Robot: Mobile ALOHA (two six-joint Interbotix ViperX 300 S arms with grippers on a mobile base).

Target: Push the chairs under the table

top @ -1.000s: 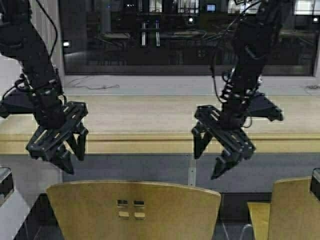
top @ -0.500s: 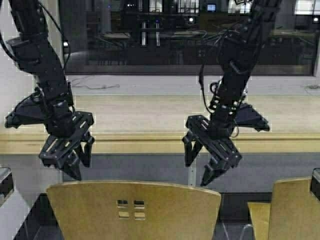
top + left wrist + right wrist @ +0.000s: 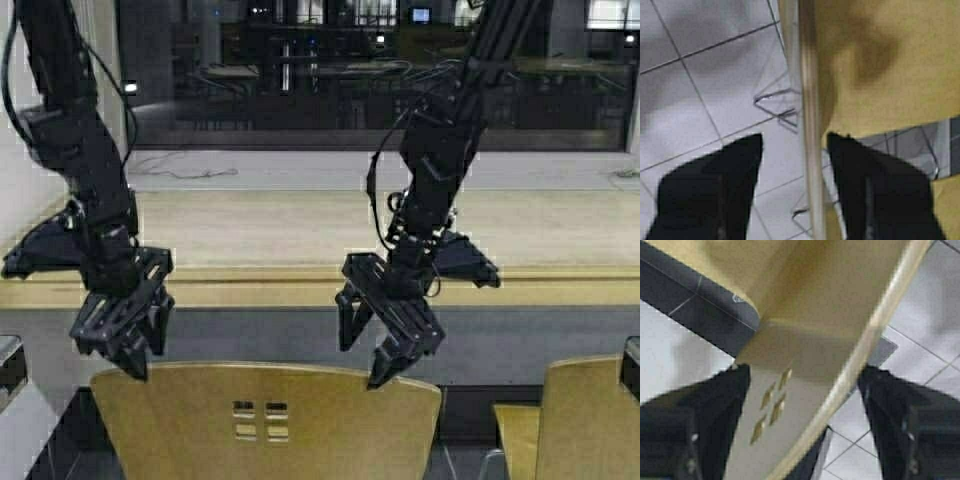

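Both grippers have dropped onto the chair [image 3: 265, 415] back, short of the table [image 3: 300, 285]; left gripper [image 3: 125, 340] and right gripper [image 3: 385, 335] spread, apparently straddling its top edge | risk: uneven push skews chair

floor [image 3: 695, 100]: pale tiles w/ dark grout | on it: chairs [image 3: 265, 420] (chrome legs)

Room light: dim, even.
Window [image 3: 370, 75]: dark, small bright reflections.
Chair back [image 3: 880, 65]: soft dark shadow.
Wrist views: blurred, soft focus.
High view: sharper, grainy.
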